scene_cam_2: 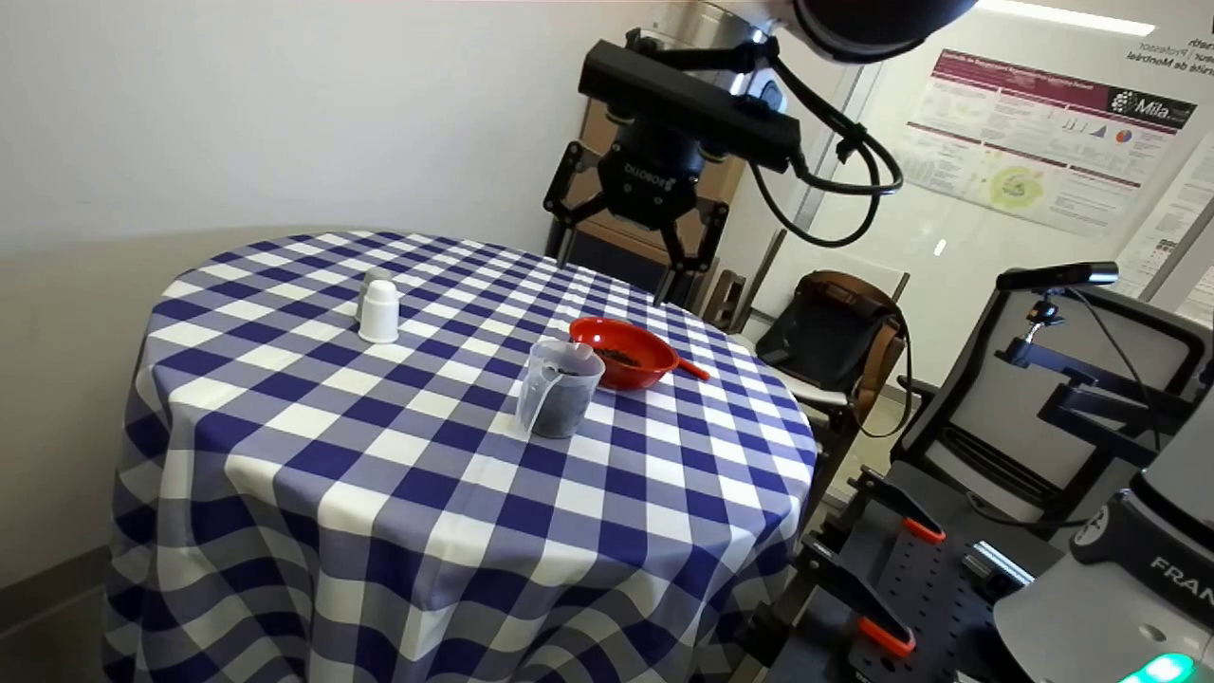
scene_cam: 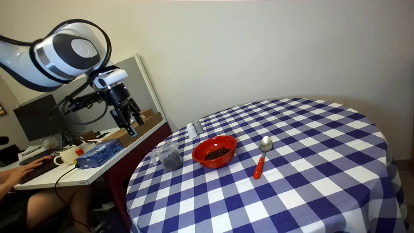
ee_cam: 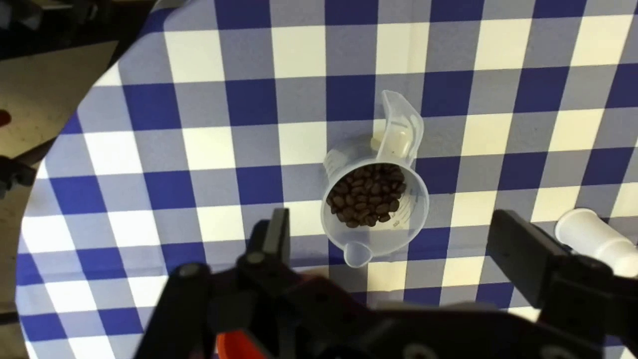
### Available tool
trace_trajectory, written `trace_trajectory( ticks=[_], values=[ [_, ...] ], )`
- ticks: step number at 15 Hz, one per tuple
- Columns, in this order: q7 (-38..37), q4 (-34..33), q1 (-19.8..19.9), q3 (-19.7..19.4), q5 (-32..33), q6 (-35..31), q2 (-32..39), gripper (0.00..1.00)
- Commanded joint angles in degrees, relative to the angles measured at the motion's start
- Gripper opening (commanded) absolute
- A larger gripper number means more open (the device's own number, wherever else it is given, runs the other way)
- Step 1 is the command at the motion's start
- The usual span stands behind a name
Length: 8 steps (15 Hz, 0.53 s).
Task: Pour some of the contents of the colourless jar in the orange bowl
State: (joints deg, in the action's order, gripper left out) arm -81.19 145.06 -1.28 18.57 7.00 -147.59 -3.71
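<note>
White arm [scene_cam: 59, 60], upper left in an exterior view: dark cap [scene_cam: 64, 43], silver band [scene_cam: 48, 61], black cable [scene_cam: 109, 48]. Black fingers [ee_cam: 523, 254]. Whitish base [scene_cam_2: 1091, 607], FRAN lettering [scene_cam_2: 1181, 577], green light [scene_cam_2: 1167, 668].

A spoon [scene_cam: 261, 161] and white container [scene_cam_2: 379, 315] rest on checked cloth [scene_cam: 300, 168].

One table [scene_cam: 291, 197] is holding one jar [scene_cam: 172, 159], one bowl [scene_cam: 216, 142], one spoon [scene_cam: 260, 164] and two shakers [scene_cam: 191, 130]. One gripper [scene_cam_2: 614, 269] is hanging.
</note>
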Motion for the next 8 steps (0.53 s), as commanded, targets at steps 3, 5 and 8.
trace_trajectory(
  ticks=[3,5,8],
  values=[
    [-10.5,-1.1,-4.0,-4.5,2.0,-11.1,6.8,1.00],
    [-14.5,-1.3,-5.3,-6.3,4.4,-13.2,8.7,1.00],
    [-20.0,-2.0,-4.4,-5.8,8.4,-14.1,11.5,1.00]
  ],
)
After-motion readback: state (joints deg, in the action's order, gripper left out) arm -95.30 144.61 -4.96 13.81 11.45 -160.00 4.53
